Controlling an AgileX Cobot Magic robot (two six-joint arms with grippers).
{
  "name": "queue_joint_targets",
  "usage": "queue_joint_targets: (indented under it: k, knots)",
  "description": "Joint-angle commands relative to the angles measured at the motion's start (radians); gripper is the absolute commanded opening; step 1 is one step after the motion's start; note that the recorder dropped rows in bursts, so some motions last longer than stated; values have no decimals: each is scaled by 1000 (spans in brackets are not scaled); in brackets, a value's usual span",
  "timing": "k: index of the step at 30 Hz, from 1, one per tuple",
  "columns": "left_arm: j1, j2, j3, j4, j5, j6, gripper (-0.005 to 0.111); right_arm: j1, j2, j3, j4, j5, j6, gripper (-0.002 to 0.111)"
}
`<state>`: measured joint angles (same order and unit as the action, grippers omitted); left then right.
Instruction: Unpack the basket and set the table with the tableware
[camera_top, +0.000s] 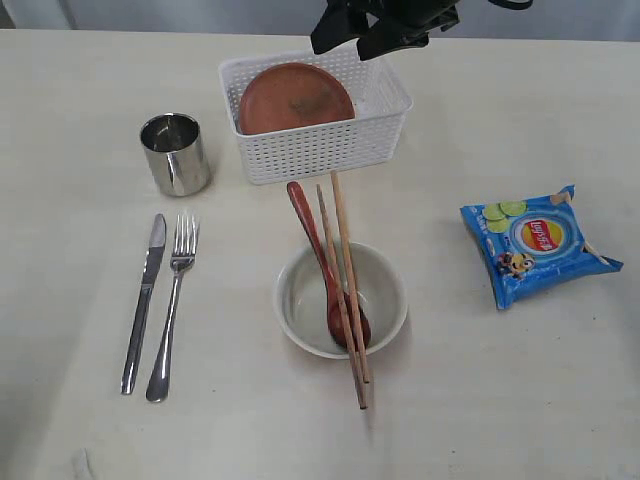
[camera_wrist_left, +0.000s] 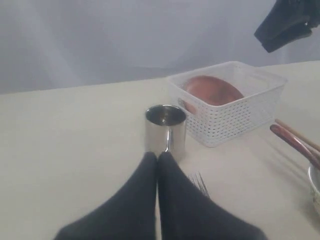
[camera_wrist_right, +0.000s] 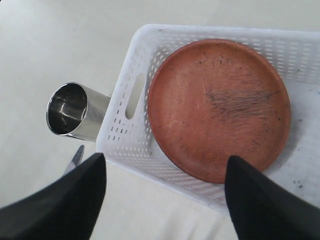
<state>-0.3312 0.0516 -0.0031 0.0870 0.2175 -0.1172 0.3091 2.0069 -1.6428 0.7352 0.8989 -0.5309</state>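
The white basket (camera_top: 315, 150) stands at the back of the table (camera_top: 80, 100) with the brown plate (camera_top: 295, 97) leaning inside it. My right gripper (camera_top: 370, 40) hovers open above the basket's far side; in its wrist view the gripper (camera_wrist_right: 165, 159) has nothing between its fingers, with the plate (camera_wrist_right: 220, 107) below. Steel cup (camera_top: 175, 152), knife (camera_top: 145, 300) and fork (camera_top: 172, 310) lie on the left. The cream bowl (camera_top: 385, 290) holds the wooden spoon (camera_top: 320, 255) and chopsticks (camera_top: 345, 270). My left gripper (camera_wrist_left: 158, 156) is shut and empty, high over the table and well away from the cup (camera_wrist_left: 166, 127).
A blue chip packet (camera_top: 535, 245) lies on the right of the table. The left arm is out of the exterior view. Bare tabletop stretches in front of the bowl and between the bowl and the packet.
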Motion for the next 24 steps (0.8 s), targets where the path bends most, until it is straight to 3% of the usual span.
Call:
queue_joint_targets:
  k: [1, 6, 24]
  knots:
    - [116, -7, 3, -74, -2, 73, 0, -2, -10, -6, 4, -8, -8, 64]
    - [188, -52, 3, 60, 47, 61, 0, -2, -10, -6, 4, -8, -8, 64]
    - [193, -52, 3, 81, 108, 40, 0, -2, -10, -6, 1, -8, -8, 64]
